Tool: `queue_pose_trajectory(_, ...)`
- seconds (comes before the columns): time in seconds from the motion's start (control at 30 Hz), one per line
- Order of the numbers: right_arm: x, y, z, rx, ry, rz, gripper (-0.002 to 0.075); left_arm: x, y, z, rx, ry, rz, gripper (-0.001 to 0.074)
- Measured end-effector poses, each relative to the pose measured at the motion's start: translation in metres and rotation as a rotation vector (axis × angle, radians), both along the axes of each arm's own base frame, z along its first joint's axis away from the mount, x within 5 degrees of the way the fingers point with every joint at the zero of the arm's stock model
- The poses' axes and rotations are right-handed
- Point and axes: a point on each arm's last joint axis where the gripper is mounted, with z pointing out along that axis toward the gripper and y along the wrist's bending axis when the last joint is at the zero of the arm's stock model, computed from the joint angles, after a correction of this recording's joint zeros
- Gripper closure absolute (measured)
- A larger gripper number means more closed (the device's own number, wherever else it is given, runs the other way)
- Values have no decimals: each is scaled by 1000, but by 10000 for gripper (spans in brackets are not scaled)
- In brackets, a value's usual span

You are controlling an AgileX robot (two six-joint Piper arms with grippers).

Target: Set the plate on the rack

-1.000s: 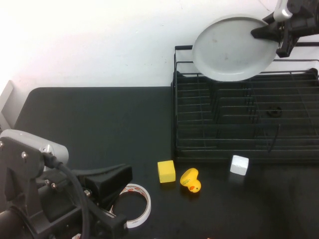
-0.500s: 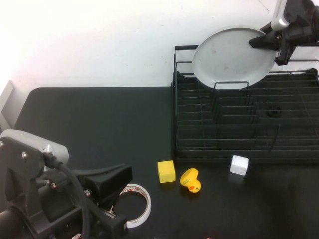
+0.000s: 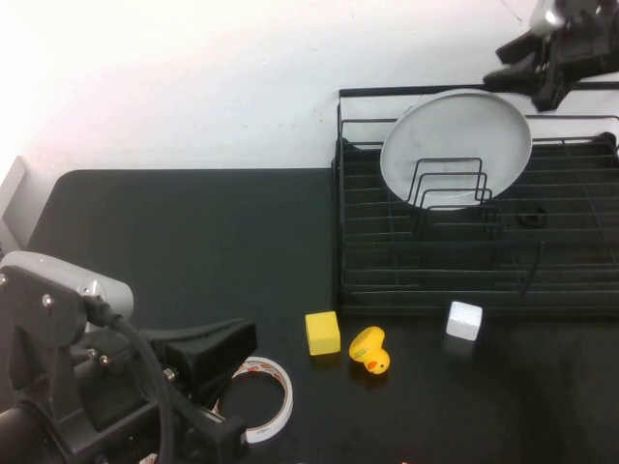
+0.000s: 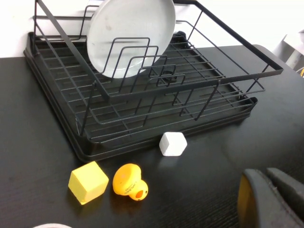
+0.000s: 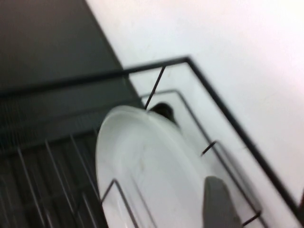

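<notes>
High view | round pale grey-green plate point(image 3: 455, 145) now seated upright behind dividers of black wire dish rack point(image 3: 580, 280), 1 o'clock of table | right gripper point(image 3: 542, 68) released, lifted off rim since 0.5 s ago | left gripper point(image 3: 208, 362) parked 7 o'clock, fingers cannot tell | placement looks done

One plate point(image 3: 455, 145), one rack point(image 3: 479, 280), one yellow cube point(image 3: 323, 333), one duck point(image 3: 369, 350), one white cube point(image 3: 464, 320), one tape roll point(image 3: 266, 397), two grippers: left point(image 3: 208, 362), right point(image 3: 532, 72).

- My left arm point(image 3: 58, 319) has a pale grey housing with 2 small screws, a thick black cable, and matte black body.
- My left gripper point(image 4: 273, 199) shows dark grey fingers with a yellowish edge.
- My right gripper point(image 3: 542, 63) is black, silver-topped.
</notes>
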Motion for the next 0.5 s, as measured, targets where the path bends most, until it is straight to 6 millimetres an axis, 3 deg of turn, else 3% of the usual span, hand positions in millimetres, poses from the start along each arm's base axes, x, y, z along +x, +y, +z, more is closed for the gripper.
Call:
queue_pose_trajectory(0.1,-11,0,31,24,-2,-35,422,0,0,0,0,0,0,736)
queue_pose_trajectory(0.3,-62,2,118,62,-23,-48,675,0,0,0,16,-14,-6,736)
queue_pose_trajectory(0.5,-139,10,194,87,-17,40,718,0,0,0,16,-14,-6,736)
